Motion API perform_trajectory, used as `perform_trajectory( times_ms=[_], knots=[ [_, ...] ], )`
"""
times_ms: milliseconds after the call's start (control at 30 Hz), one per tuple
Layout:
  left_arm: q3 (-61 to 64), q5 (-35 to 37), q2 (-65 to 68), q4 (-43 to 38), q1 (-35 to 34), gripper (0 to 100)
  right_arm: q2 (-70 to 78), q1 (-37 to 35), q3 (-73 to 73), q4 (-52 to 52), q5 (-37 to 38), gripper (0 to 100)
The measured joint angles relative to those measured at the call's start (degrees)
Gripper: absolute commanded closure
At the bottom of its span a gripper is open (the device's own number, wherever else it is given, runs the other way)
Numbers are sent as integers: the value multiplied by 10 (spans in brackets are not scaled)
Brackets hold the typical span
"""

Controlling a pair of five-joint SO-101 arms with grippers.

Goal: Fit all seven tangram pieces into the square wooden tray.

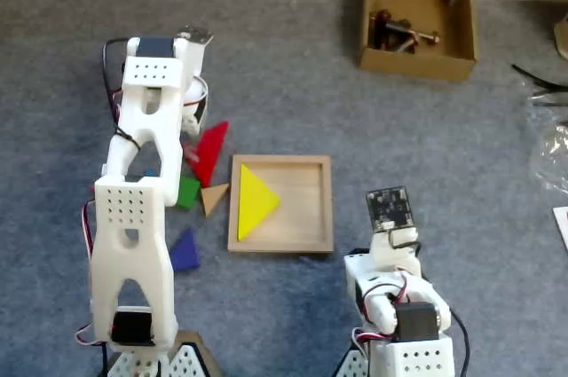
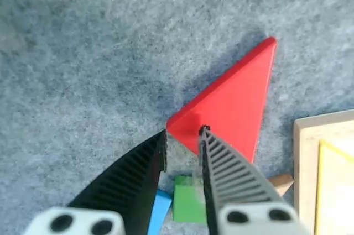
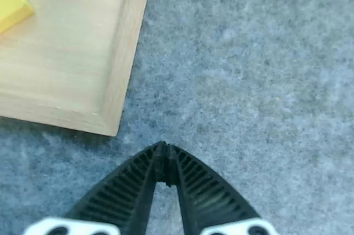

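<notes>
High view: I logged the square wooden tray point(image 1: 302, 204) on grey carpet point(image 1: 426, 155), with the large yellow triangle point(image 1: 253, 201) in its 9 o'clock half. The large red triangle point(image 1: 211, 151) lay outside at the tray's 10 o'clock. Left gripper point(image 2: 183, 135) jaws stood spread either side of the red corner. Right gripper point(image 3: 167, 151) jaws were pressed together over carpet beside a tray corner.

My left arm point(image 1: 133, 217) and right arm point(image 1: 417, 359) are white plastic with hole grids, black servos, red-and-white cables and black ribbed fingers point(image 2: 227, 174).
</notes>
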Motion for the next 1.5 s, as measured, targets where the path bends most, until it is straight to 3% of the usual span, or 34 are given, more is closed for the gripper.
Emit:
perform_trajectory(
  times_ms=[100, 367, 1500],
  knots=[
    [4, 0, 0, 0, 0, 880, 0, 0, 0, 0, 0, 993],
    [27, 2, 0, 0, 0, 708, 0, 0, 0, 0, 0, 993],
    [26, 2, 37, -35, 1, 708, 0, 0, 0, 0, 0, 993]
  ],
)
